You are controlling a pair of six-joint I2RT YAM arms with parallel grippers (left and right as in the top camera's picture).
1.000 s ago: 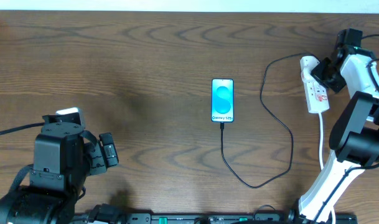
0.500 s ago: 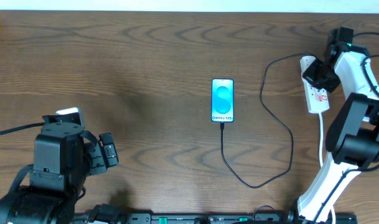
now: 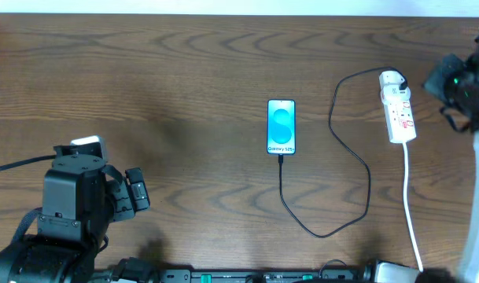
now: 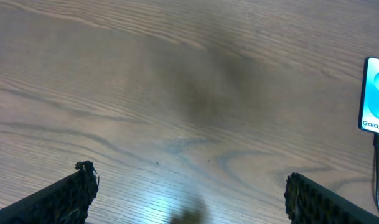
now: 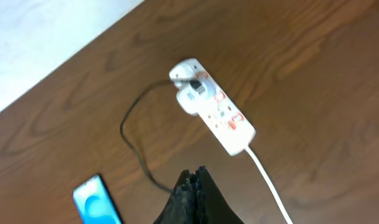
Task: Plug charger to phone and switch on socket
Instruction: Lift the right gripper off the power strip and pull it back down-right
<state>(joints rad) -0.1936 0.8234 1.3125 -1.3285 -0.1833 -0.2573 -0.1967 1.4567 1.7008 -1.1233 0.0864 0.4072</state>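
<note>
Right claw (image 5: 192,186) tips pressed together, above worktop (image 3: 184,71). Socket (image 5: 211,112) far below it, not touching. Charger (image 5: 132,140) looks seated in phone (image 3: 281,126) already. Tip: poke red switch (image 5: 234,122) straight down, don't shove socket sideways. Left claw (image 4: 189,180) spread, idle, phone well off to its right.

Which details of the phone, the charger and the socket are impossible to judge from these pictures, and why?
- The socket switch position: too small overhead, blurred in the right wrist view.
- Whether the charger tip sits fully in the phone: too small overhead, near the right edge in the left wrist view.
- The right arm overhead: motion blur and the frame edge hide its shape.
</note>
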